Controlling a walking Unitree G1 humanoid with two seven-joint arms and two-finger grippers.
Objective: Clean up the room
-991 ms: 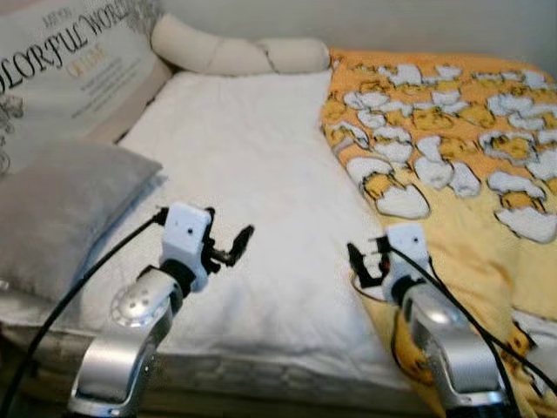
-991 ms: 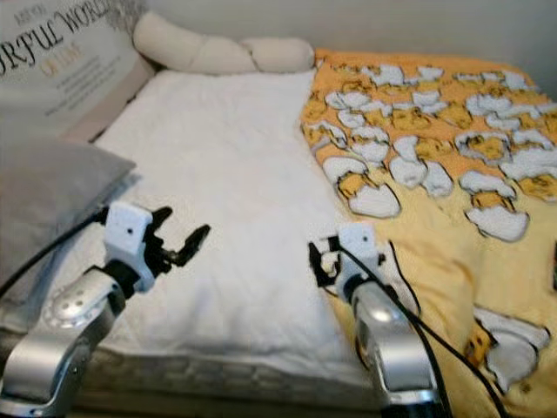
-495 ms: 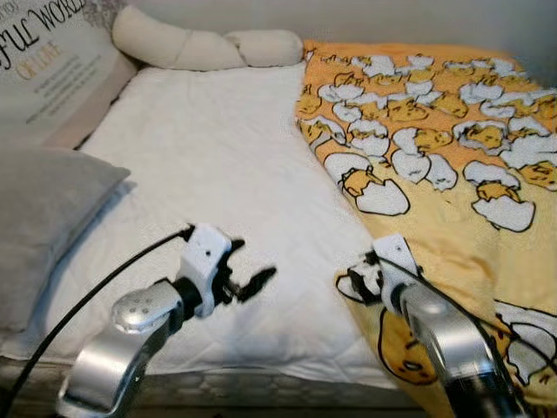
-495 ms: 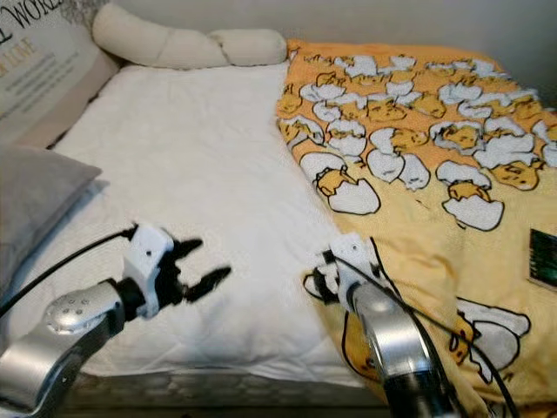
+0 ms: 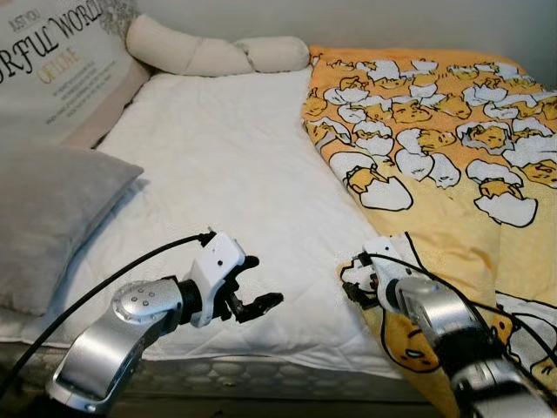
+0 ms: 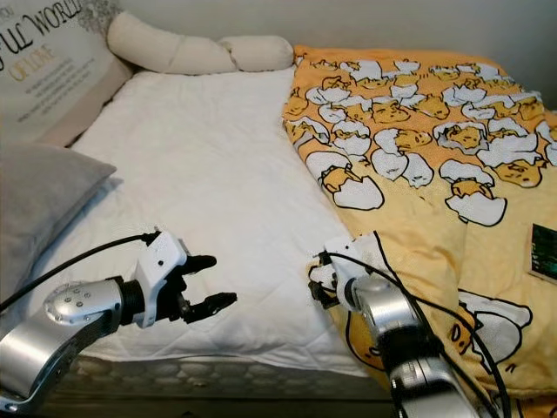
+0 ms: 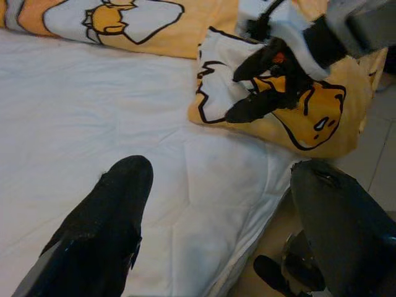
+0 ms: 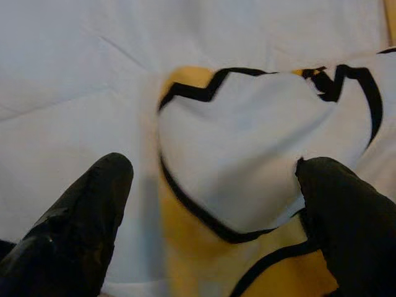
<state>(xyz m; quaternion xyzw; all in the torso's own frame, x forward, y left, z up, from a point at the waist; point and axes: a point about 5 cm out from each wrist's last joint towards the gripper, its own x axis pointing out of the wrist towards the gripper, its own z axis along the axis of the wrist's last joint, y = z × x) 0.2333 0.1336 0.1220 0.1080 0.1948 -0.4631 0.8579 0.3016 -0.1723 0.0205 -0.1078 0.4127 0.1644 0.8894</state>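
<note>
A yellow blanket printed with egg figures covers the right half of a white mattress. Its near corner lies folded on the sheet by the bed's front edge. My right gripper is open and low over that corner, one finger over the white sheet and the other over the blanket. My left gripper is open, hovering over bare mattress to the left, holding nothing. The left wrist view looks past its fingers at the right gripper on the blanket corner.
A grey pillow lies at the left edge, a printed cushion behind it, and a beige roll pillow along the head. A dark flat object rests on the blanket at far right. Tiled floor lies beyond the bed's front edge.
The camera has swung and tilted. Both arms have come down toward the bed's front. The right gripper now sits at the blanket's near corner, and the left gripper is lower over the sheet.
</note>
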